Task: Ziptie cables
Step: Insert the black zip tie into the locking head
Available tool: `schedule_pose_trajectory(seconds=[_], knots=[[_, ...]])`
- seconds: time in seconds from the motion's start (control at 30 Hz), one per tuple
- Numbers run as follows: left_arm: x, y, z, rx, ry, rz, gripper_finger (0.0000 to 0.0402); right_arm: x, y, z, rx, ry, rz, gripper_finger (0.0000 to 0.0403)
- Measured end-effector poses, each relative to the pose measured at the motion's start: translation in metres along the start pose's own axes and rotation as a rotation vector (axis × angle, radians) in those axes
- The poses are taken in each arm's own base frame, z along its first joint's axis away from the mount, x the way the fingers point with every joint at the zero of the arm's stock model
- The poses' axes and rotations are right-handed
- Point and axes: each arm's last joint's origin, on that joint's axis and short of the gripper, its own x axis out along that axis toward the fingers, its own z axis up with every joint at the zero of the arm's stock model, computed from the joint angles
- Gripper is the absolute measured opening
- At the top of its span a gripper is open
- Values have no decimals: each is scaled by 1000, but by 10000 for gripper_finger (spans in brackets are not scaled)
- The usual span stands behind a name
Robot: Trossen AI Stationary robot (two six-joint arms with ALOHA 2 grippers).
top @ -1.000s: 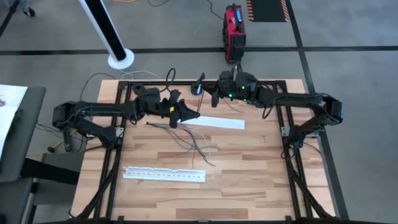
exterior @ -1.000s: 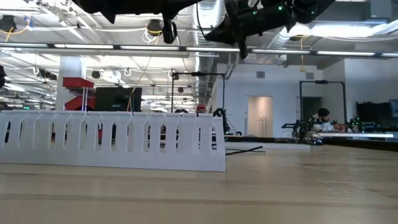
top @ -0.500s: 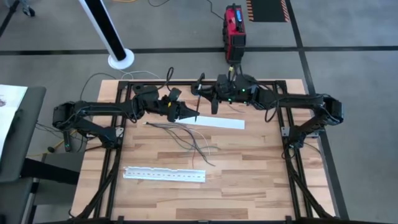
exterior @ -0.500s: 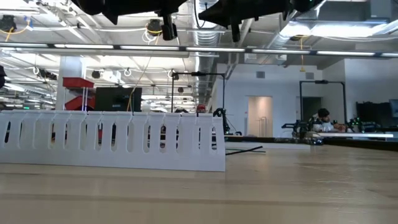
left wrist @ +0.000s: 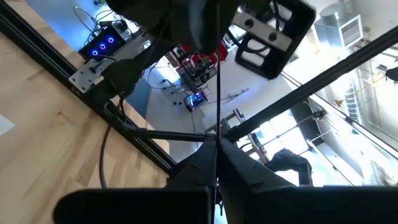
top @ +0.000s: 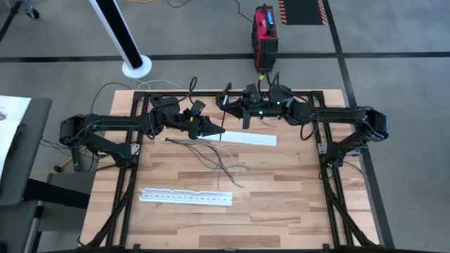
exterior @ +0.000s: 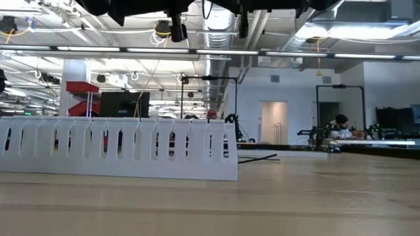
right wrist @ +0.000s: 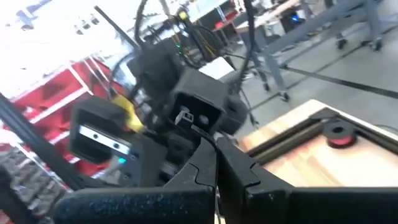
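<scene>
Nearest the front edge of the worktop (top: pixel 281 204), at about 7 o'clock from centre, one white slotted strip (top: pixel 185 197) lies flat and untouched. At centre, the cables (top: pixel 219 163) sprawl in a loose bunch, fanned apart and not yet gathered; no tie is seen around them. Beyond them, toward 12 o'clock, a second white strip (top: pixel 242 138) lies flat.

Above that strip's left end, the left pincer (top: pixel 214 131) is clenched on a thin dark strand (left wrist: pixel 218 74), likely a zip tie, which runs straight up from its fingertips. The right pincer (top: pixel 226 98) hangs farther back, at roughly 12 o'clock, well clear of the wood; its fingers meet at the tips around what appears to be a thin strand, though what it grips cannot be told. Judged from this, both arms are raised to handle the tie between them before lowering to the bunch.
</scene>
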Motion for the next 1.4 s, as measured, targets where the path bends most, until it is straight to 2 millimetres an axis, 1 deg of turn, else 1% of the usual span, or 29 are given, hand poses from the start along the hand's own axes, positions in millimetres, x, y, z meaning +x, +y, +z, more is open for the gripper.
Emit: schedule_pose_trajectory(seconds=[0.2,0.43,0.7,1.1,1.4], knots=[[0,0,0,-11,-1,-4,0,0,-1,-1,2,12,4,0],[0,-6,4,-41,-33,-54,0,0,-1,-1,10,20,11,0],[0,-6,3,-72,-20,-64,0,0,0,-1,2,24,20,0],[-2,-3,7,-75,-30,-51,0,0,-1,-3,3,48,26,0],[-2,-3,6,-54,-18,-57,0,0,-1,-3,3,49,30,0]])
